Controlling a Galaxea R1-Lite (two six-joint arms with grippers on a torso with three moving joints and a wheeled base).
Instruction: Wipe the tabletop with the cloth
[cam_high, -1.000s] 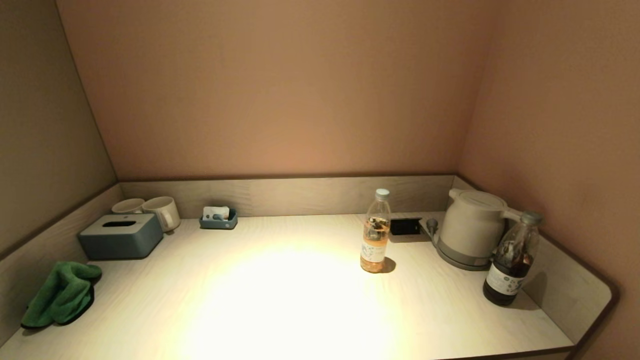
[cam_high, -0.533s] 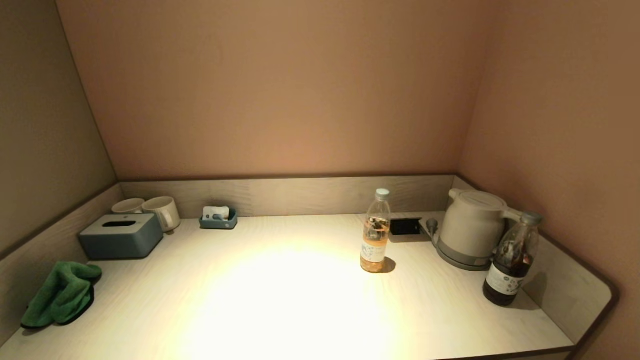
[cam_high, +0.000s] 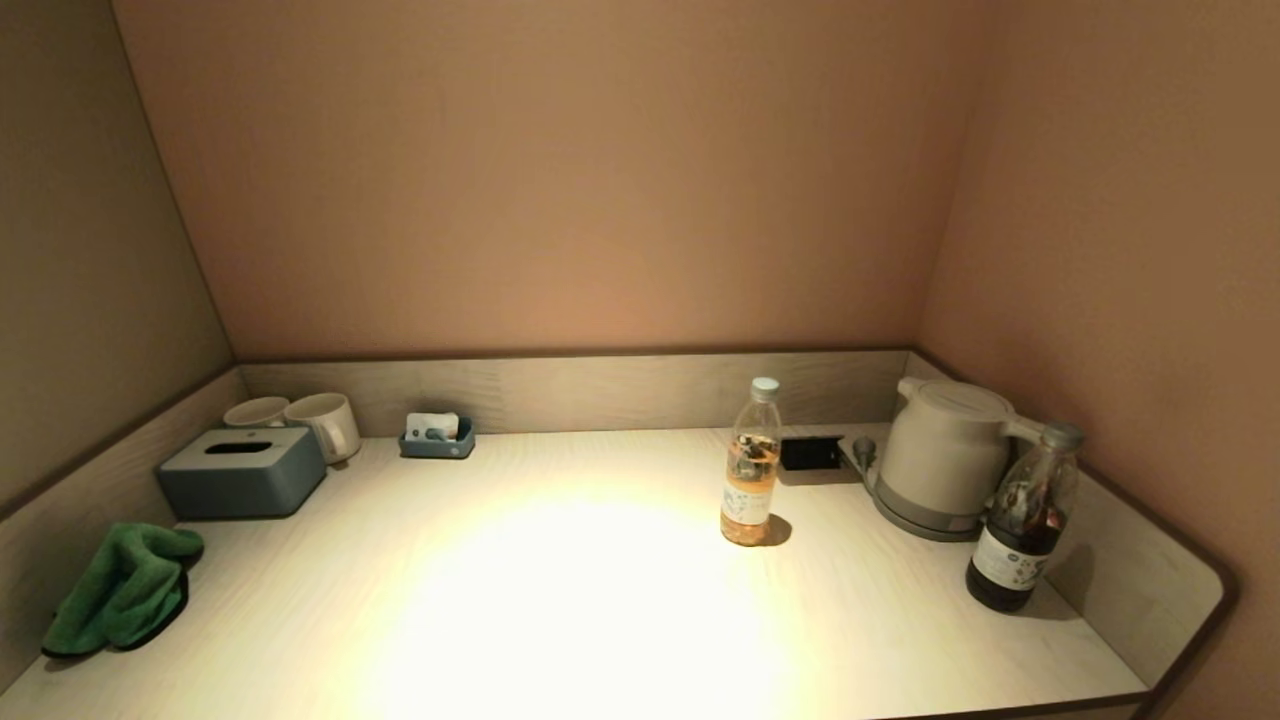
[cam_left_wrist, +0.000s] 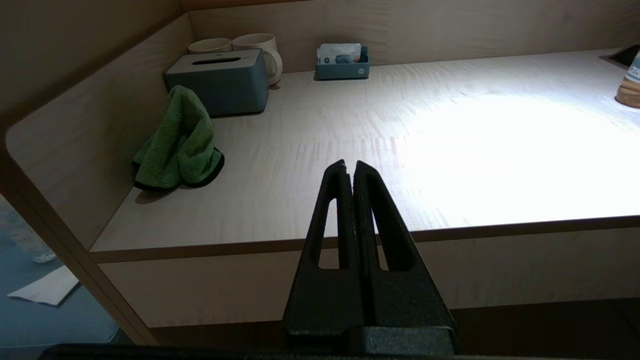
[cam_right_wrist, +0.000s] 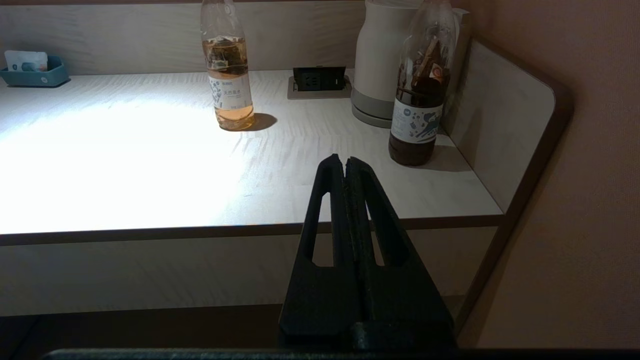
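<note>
A crumpled green cloth (cam_high: 125, 590) lies at the near left of the pale wooden tabletop (cam_high: 560, 600), against the left side panel; it also shows in the left wrist view (cam_left_wrist: 177, 142). My left gripper (cam_left_wrist: 350, 167) is shut and empty, held well above tabletop height in front of the table's front edge, right of the cloth. My right gripper (cam_right_wrist: 345, 162) is shut and empty, also before the front edge, near the table's right end. Neither arm shows in the head view.
A grey tissue box (cam_high: 240, 470), two mugs (cam_high: 325, 425) and a small blue tray (cam_high: 437, 440) stand at the back left. A clear bottle (cam_high: 750, 465), a power socket (cam_high: 810, 452), a white kettle (cam_high: 940, 455) and a dark bottle (cam_high: 1020, 520) stand at the right.
</note>
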